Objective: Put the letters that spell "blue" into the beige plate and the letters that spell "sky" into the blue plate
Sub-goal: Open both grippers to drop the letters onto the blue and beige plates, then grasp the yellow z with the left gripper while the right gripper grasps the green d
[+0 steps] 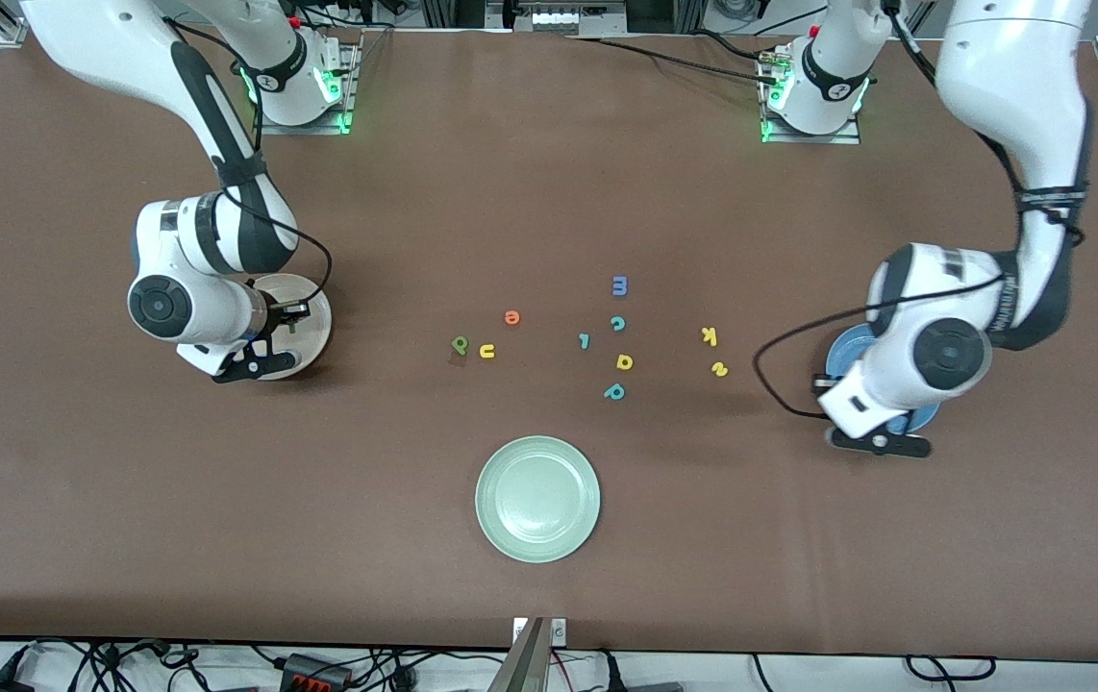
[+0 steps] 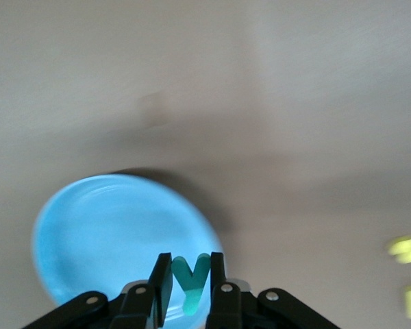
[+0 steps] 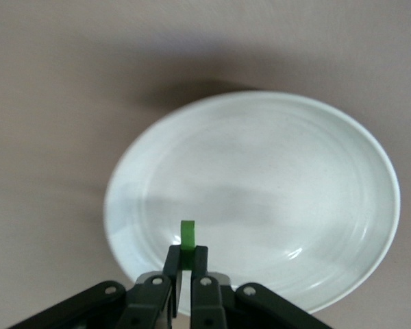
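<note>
The left pincer point(image 2: 190, 288) hangs over the blue plate point(image 2: 109, 233), clamping the teal y point(image 2: 190, 281). The right pincer point(image 3: 186, 264) hangs over the beige plate point(image 3: 260, 178), pinching the thin green bar point(image 3: 188, 236), which sticks out toward twelve o'clock.

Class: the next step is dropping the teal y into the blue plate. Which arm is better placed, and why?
Left. The left pincer is shut on the teal y right over the blue plate. The right pincer holds the thin green bar over the beige plate.
</note>
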### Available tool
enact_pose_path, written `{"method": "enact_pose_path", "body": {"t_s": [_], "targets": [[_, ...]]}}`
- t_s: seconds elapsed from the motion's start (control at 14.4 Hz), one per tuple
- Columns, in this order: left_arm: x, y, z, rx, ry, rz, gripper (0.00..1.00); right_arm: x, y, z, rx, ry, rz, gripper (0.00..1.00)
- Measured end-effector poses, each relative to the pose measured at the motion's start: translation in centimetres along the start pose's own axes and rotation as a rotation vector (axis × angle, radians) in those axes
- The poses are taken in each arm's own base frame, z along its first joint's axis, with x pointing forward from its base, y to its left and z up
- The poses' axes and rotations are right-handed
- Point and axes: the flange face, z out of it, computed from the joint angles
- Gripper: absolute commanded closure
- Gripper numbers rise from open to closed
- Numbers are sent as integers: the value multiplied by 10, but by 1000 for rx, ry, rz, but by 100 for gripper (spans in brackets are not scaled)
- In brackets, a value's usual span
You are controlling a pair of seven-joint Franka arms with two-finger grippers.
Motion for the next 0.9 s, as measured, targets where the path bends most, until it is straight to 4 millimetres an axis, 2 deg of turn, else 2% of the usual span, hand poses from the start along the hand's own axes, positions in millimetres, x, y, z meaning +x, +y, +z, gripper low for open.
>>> {"method": "enact_pose_path", "body": {"t_s": [0.07,0.14,0.21,0.28,0.35,0.42,0.49,0.7,0.83,0.9], "targets": [[-6,-24,17,-10,-14,-2,96,1,6,8,3,-11,10,0],[-13,-38,35,-18,-14,-4,95,2,10,13,5,-17,17,0],[-19,-43,53,-24,-5,-7,92,2,12,14,7,-17,21,0],[-25,-42,67,-28,2,-8,78,3,12,9,6,-8,23,0],[-29,-39,76,-30,4,-4,59,5,8,0,6,11,24,0],[-31,-36,80,-33,5,1,16,7,1,-13,4,34,18,0],[-31,-33,80,-34,6,5,0,11,-11,-28,0,64,5,0],[-29,-20,70,-40,22,25,0,25,-68,-69,-24,149,-75,0],[-26,5,58,-53,39,63,0,30,-111,-80,-38,177,-139,0],[-25,25,52,-65,46,77,0,31,-135,-81,-43,185,-171,0]]}}
